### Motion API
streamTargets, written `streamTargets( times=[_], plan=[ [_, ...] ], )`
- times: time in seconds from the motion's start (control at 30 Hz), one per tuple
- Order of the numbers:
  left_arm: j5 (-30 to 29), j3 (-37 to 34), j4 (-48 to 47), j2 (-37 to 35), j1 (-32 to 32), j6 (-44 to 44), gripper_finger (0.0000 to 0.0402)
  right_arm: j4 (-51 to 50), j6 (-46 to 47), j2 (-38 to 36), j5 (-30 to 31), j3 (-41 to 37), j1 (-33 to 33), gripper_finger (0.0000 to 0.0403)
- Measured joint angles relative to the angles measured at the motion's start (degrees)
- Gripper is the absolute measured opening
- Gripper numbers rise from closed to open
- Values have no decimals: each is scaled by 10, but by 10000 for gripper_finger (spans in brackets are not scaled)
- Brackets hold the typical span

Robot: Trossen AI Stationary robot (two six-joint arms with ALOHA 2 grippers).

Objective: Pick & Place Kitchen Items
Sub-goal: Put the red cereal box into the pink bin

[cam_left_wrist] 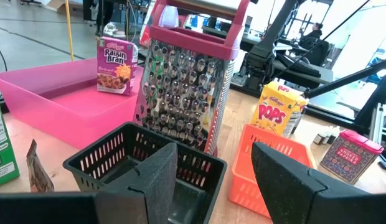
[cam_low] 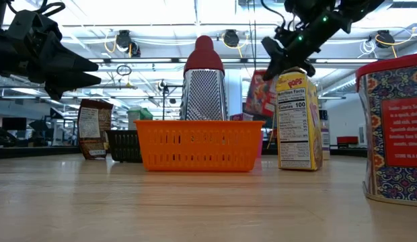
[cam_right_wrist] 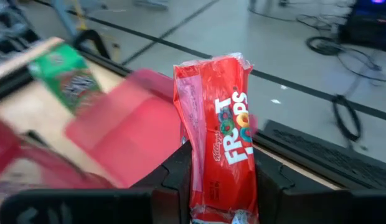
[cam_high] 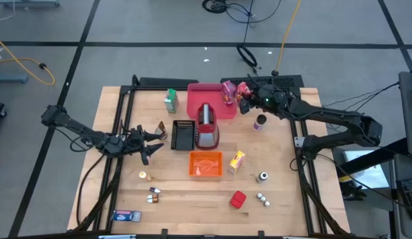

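1. Froot Loops box (cam_right_wrist: 219, 134), the small red carton, is pinched between the two fingers of the right hand (cam_right_wrist: 221, 180), standing upright in the grip. In the high view that right hand (cam_high: 248, 97) sits up by the far right corner of the pink tray (cam_high: 196, 101), held above the counter (cam_high: 292, 192).
2. Raisin Bran box (cam_left_wrist: 115, 65) is standing in the pink tray, near its far edge. In the high view it's the pink carton (cam_high: 228, 90) at the tray's right corner.
3. Left hand (cam_high: 155, 138) hangs over the left part of the counter with its fingers partly open and nothing between them. It points at the black basket (cam_left_wrist: 146, 162), which is just ahead of it.
4. Red-and-silver grater (cam_high: 206, 126) stands upright between the black basket and the tray, with the orange basket (cam_high: 206, 163) in front of it.
5. Yellow Pops box (cam_left_wrist: 281, 111) stands just right of the orange basket.
6. Green carton (cam_high: 171, 101) is left of the tray, apart from it.
7. Nearer the front edge: a red box (cam_high: 238, 199), tiny shakers (cam_high: 262, 198) beside it, and a blue carton (cam_high: 126, 215) lying flat at the front left corner.
8. Brown packet (cam_low: 94, 129) stands left of the black basket in the low view.
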Motion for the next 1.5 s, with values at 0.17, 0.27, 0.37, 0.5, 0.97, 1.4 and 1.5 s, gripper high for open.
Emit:
streamTargets(
  times=[0.17,0.27,0.37,0.5,0.97,1.4,1.5],
  plan=[
    [0,0,0,0,0,0,209,31,0,0,-19,0,27,95],
    [0,0,0,0,0,0,209,30,-6,0,-17,0,41,95],
    [0,0,0,0,0,0,209,39,-8,0,-17,0,52,95],
    [0,0,0,0,0,0,209,68,-10,21,-15,1,63,95],
    [0,0,0,0,0,0,209,123,-4,128,32,0,54,95],
    [0,0,0,0,0,7,209,121,26,183,61,0,50,95],
    [0,0,0,0,0,7,209,119,27,188,61,0,50,95]
  ],
)
